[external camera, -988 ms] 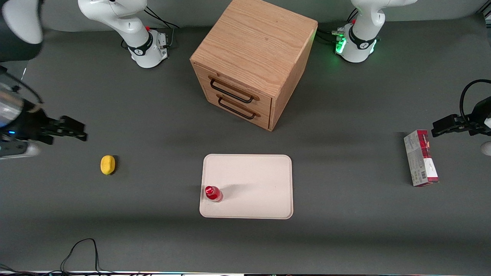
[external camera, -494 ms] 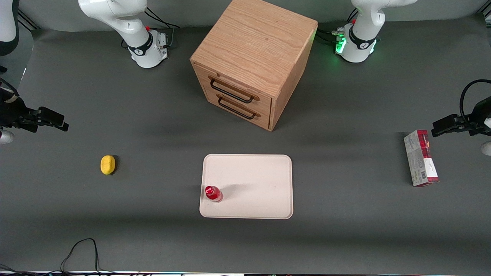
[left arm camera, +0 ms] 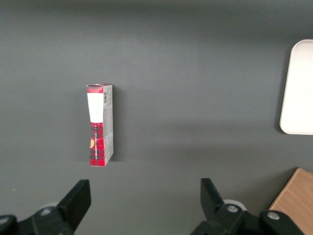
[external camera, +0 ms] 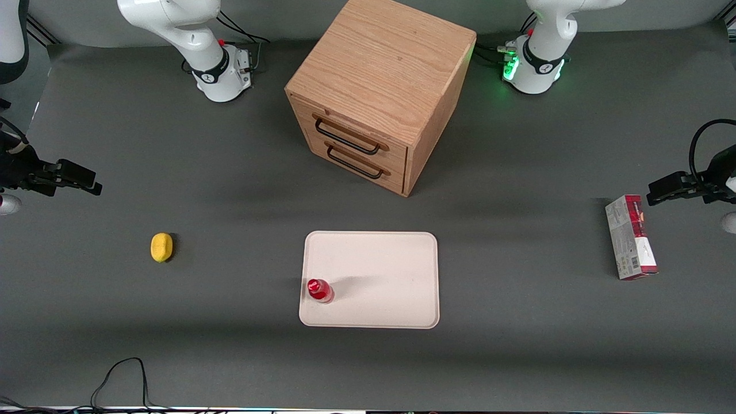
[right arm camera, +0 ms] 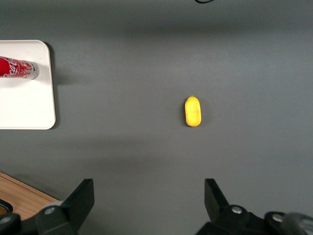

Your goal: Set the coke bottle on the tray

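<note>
The small red coke bottle (external camera: 319, 290) stands upright on the cream tray (external camera: 385, 276), in the tray corner nearest the front camera toward the working arm's end. It also shows in the right wrist view (right arm camera: 18, 68) on the tray (right arm camera: 29, 105). My gripper (external camera: 86, 183) hangs open and empty above the bare table at the working arm's end, far from the tray. In the right wrist view the gripper (right arm camera: 149, 193) has its two fingers wide apart with nothing between them.
A yellow lemon-like object (external camera: 161, 247) lies on the table between gripper and tray, also in the right wrist view (right arm camera: 192, 111). The wooden drawer cabinet (external camera: 379, 86) stands farther from the camera than the tray. A red-and-grey carton (external camera: 631, 237) lies toward the parked arm's end.
My gripper drew back from the tray toward the working arm's end, then held still. The bottle stays upright on the tray.
</note>
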Motion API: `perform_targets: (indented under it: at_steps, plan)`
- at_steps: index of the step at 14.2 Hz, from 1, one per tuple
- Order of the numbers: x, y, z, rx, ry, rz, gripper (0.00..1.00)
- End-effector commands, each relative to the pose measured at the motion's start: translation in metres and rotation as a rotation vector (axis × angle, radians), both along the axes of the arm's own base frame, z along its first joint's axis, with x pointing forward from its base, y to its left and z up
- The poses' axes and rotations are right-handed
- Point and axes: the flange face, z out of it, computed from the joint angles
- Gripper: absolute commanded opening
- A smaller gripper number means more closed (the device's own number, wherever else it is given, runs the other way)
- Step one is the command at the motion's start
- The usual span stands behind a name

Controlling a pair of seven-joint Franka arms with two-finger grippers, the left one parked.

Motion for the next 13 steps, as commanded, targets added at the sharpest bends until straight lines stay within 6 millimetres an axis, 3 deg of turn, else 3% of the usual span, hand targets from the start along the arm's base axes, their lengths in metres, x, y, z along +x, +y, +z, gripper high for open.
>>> perform_targets:
  at_steps: [1, 7, 13]
  plan:
    - [-0.0084, -0.0004, 0.0057, -0.010, -0.002, -0.030, 1.00]
    - [-0.0081, 0.0092, 0.0056, -0.012, 0.000, -0.015, 1.00]
    - [-0.0094, 0.0037, 0.0049, -0.056, 0.010, -0.002, 1.00]
